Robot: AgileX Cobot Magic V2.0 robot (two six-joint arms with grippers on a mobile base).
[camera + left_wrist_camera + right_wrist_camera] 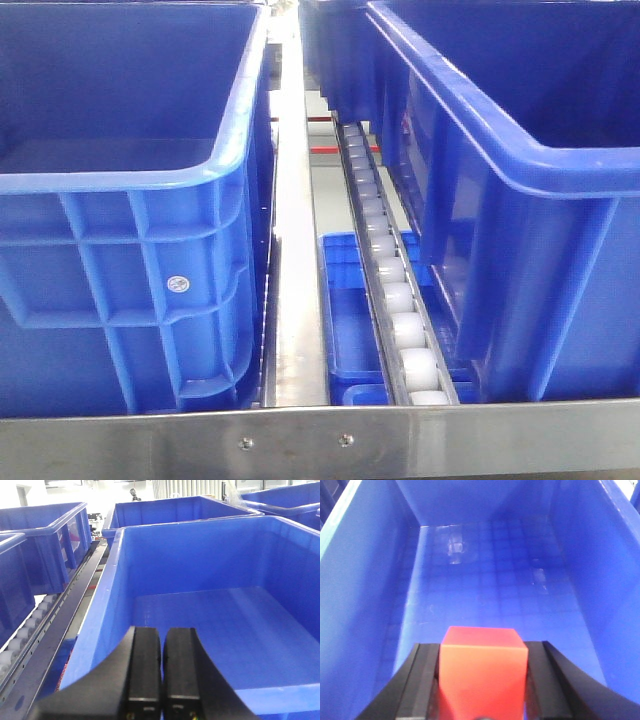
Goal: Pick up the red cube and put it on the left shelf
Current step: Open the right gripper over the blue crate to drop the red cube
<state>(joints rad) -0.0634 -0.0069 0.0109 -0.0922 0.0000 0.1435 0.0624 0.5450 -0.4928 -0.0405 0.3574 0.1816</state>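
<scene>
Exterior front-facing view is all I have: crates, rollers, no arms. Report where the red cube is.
Observer: The red cube is clamped in the right gripper, seen in the right wrist view.
Operator: Tell me what lies under it.
Observer: The bare floor of a blue crate; the cube hangs above it, not touching.
Operator: Give me the left gripper's state.
Observer: The left gripper is nearly closed with a small gap between its fingers, holding nothing, above the near rim of another blue crate.
</scene>
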